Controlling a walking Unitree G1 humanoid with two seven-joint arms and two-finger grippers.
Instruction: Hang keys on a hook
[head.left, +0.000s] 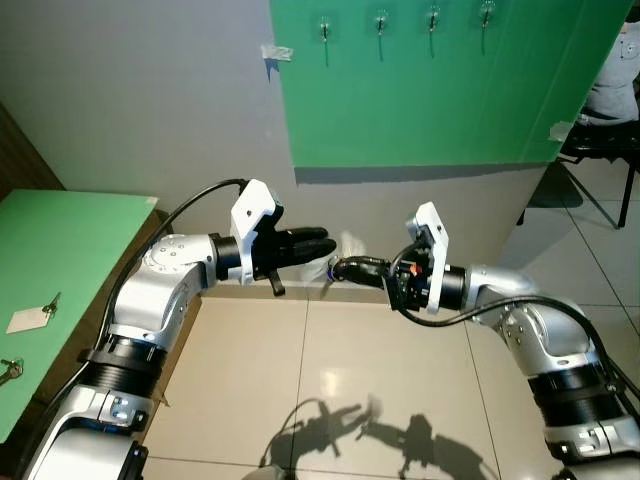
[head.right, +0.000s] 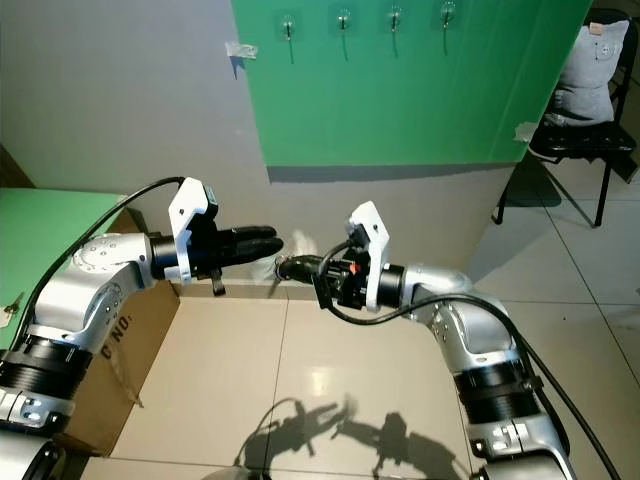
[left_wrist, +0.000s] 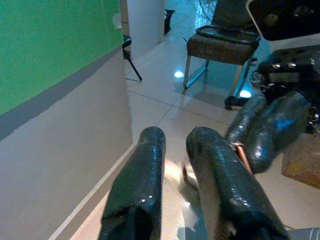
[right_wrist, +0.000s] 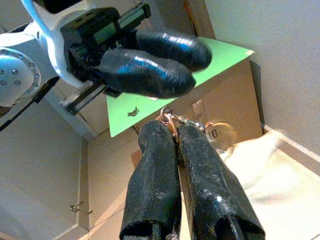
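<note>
My right gripper (head.left: 342, 268) is held out at chest height, shut on a bunch of keys (right_wrist: 168, 118). A copper ring and a round clear tag (right_wrist: 218, 133) stick out past its fingertips. My left gripper (head.left: 322, 241) points toward it from the left, just above and almost tip to tip. Its two fingers stand a narrow gap apart with nothing between them (left_wrist: 175, 138). High on the green wall panel (head.left: 440, 100) is a row of several small hooks (head.left: 381, 22), well above both grippers.
A green table (head.left: 70, 250) stands at my left with a tagged key (head.left: 30, 317) and another bunch (head.left: 8, 372) on it. A cardboard box (head.right: 115, 350) sits below it. A dark chair (head.right: 580, 140) with a cushion stands at the right. Tiled floor lies below.
</note>
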